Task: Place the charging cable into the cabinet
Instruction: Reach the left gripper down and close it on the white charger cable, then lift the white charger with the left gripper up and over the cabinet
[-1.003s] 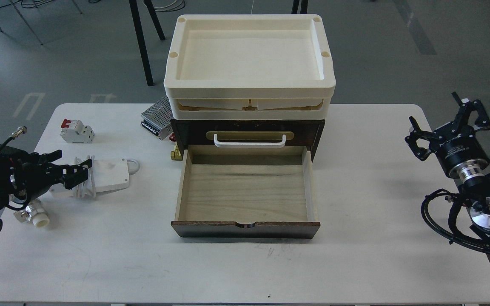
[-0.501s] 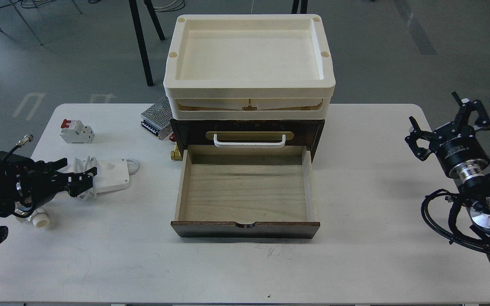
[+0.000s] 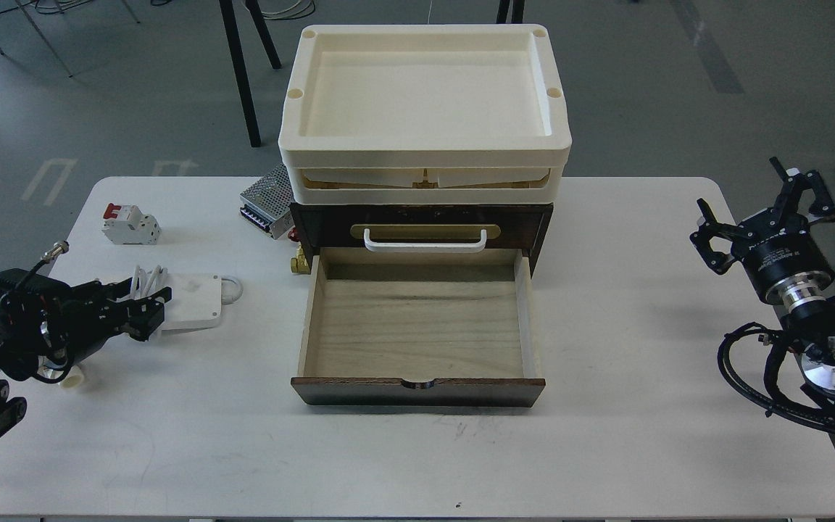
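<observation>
The charging cable [image 3: 196, 299], a flat white adapter with a white cord wound around it, lies on the table left of the cabinet. My left gripper [image 3: 148, 310] reaches in from the left, its dark fingers over the adapter's left end and the wound cord. I cannot tell whether they clamp it. The dark brown cabinet [image 3: 541, 217] stands mid-table. Its pale wood-lined drawer [image 3: 417, 326] is pulled out and empty, below the brass plate and white handle [image 3: 425, 243]. My right gripper [image 3: 765, 210] is open and empty near the table's right edge.
Two stacked cream plastic trays [image 3: 425, 156] sit on the cabinet. A perforated metal power supply box [image 3: 267, 199] and a small brass fitting [image 3: 300, 262] are at the cabinet's left side. A white-and-red circuit breaker [image 3: 130, 223] lies far left. A white pipe fitting [image 3: 69, 378] lies under my left arm.
My left arm has moved right, its gripper sliding further over the adapter's left end. The adapter has shifted slightly right and toward me. The right arm has not moved.
</observation>
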